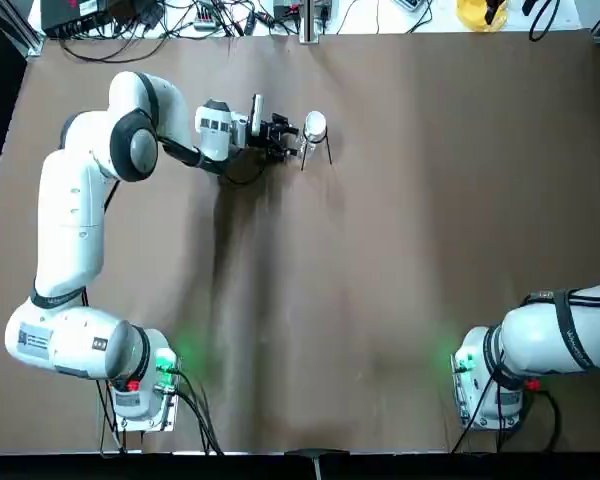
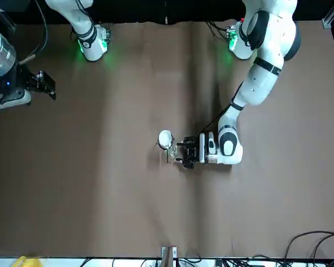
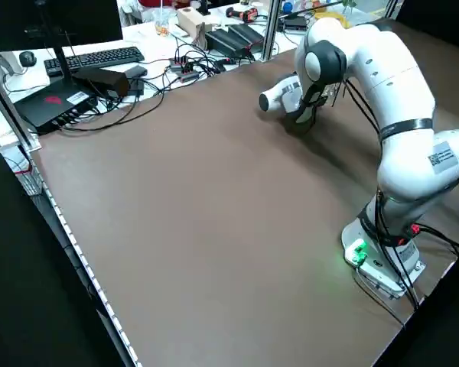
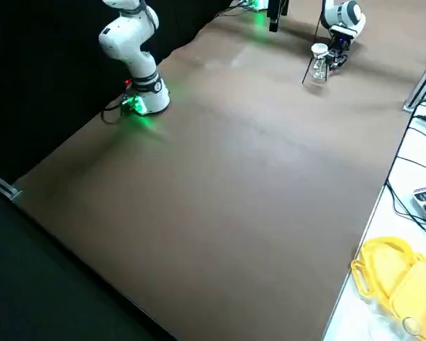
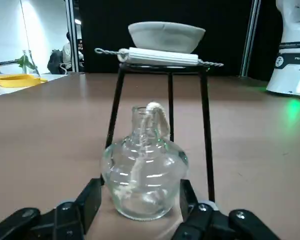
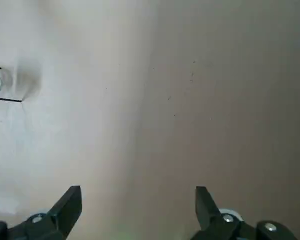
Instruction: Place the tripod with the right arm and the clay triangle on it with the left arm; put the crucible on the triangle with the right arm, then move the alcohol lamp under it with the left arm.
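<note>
Two arms; right gripper (image 6: 139,187) idle, spread wide, well apart from the left one; left gripper (image 5: 140,182) at work, looks clenched on the alcohol lamp (image 5: 145,192), glass body between its fingertips; the gap is narrower than the right one's.

Risks, biggest item first: tripod (image 5: 206,120) stands just beyond the left gripper's tips, legs flanking the lamp; pushing in off-centre could catch a leg and shove or topple the stand; lamp sits at the near opening, upright, could tip or slide if the grip on round glass slips; clay triangle (image 5: 160,57), above and beyond the tips on the ring, only rests there, so a knock to the stand shifts it; crucible (image 5: 166,37), topmost, rides on the triangle, would slide off with it; wick (image 5: 161,117), poking from the lamp neck, might snag a leg.

Writing: "FRANKA" legible on the white arm base (image 5: 295,55), far past the left gripper; square-code label (image 3: 444,158) on the left arm, back from its gripper, text unreadable.
</note>
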Available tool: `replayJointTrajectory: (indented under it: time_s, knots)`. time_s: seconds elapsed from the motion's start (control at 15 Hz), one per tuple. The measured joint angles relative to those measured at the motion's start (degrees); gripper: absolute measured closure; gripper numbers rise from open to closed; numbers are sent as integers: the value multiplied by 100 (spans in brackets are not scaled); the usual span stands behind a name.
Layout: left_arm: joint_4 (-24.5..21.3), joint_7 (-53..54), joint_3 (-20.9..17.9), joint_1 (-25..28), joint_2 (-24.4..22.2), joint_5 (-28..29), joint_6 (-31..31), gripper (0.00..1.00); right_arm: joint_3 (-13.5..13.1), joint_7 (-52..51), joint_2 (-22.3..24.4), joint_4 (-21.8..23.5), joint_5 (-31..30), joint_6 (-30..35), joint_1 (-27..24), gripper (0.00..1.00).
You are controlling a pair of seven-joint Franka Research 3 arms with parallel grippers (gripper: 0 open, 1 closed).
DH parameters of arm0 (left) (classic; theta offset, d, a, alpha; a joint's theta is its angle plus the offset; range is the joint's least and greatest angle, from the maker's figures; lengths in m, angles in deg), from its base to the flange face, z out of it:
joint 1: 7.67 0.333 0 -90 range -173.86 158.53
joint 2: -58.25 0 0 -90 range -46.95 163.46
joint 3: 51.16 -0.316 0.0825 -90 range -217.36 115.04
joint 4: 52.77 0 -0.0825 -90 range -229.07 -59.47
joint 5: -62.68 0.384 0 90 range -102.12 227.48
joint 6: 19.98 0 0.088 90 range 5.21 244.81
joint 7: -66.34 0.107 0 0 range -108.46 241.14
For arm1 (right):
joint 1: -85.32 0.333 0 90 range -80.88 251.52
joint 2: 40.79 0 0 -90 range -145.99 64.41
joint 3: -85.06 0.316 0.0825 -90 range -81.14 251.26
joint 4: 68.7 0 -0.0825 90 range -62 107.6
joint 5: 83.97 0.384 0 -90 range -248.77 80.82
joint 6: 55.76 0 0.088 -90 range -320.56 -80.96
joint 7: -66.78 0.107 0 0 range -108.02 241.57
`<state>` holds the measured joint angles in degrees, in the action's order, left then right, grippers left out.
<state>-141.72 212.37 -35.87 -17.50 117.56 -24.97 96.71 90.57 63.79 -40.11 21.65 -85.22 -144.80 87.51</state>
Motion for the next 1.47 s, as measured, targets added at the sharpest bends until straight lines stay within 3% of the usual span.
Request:
replayJointTrajectory:
  time_s: [1.47]
  knots:
    - [-33, -1, 1, -262, 0, -25, 1, 28, -13, -2, 0, 6, 0, 0, -2, 0]
